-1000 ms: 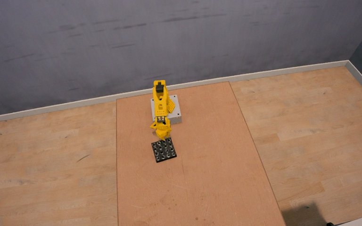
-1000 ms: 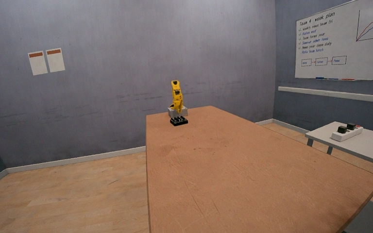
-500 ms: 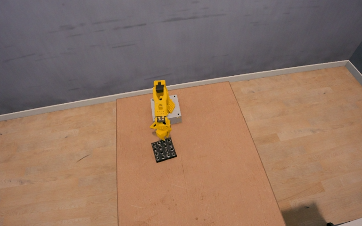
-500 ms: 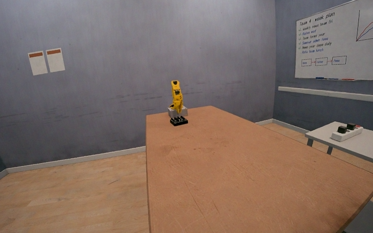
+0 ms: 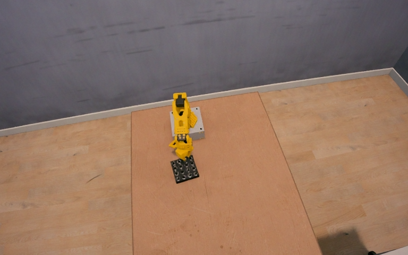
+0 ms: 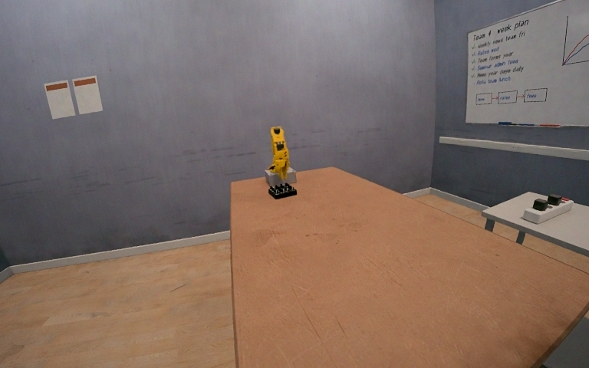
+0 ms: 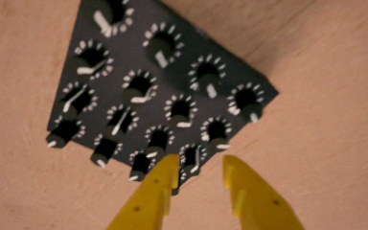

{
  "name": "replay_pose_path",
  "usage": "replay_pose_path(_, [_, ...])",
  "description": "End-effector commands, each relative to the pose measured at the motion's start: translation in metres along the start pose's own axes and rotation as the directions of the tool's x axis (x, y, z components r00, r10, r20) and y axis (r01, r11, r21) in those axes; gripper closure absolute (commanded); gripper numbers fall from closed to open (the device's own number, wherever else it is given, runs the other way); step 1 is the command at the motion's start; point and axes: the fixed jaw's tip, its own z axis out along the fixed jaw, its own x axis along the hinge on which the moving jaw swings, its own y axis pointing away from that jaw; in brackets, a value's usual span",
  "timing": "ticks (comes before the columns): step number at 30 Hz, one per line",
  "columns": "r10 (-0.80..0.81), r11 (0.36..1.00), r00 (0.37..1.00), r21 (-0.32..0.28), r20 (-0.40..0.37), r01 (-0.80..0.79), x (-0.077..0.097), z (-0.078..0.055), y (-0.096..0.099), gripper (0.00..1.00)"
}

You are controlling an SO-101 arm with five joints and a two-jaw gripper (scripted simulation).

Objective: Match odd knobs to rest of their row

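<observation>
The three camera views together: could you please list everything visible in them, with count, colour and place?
Knob box: one, black, sixteen knobs in four rows, on the table just in front of the arm.
Table: one, brown wood, centre of the room.
Base block: one, grey, at the table's far end under the arm.
Side table: one, grey, right edge of the exterior view.
Power strip: one, white with two black plugs, on the side table.
Whiteboard: one, white with writing, right wall.
Paper sheets: two, white with brown bands, back wall.
Arm: one, yellow, bent over the box.
Gripper: one, yellow, jaws narrowly apart at the box's near edge, holding nothing.
</observation>
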Motion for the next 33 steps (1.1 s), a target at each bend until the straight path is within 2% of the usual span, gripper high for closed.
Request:
replay_pose_path(1, [-0.014, 1.000, 1.000, 0.011, 0.009, 0.014, 0.009, 0.000, 0.007, 0.90])
replay_pose_path(13, [-0.014, 1.000, 1.000, 0.011, 0.009, 0.014, 0.024, 0.002, 0.023, 0.90])
replay_pose_path(33, [-0.014, 1.000, 1.000, 0.011, 0.009, 0.014, 0.025, 0.002, 0.024, 0.90])
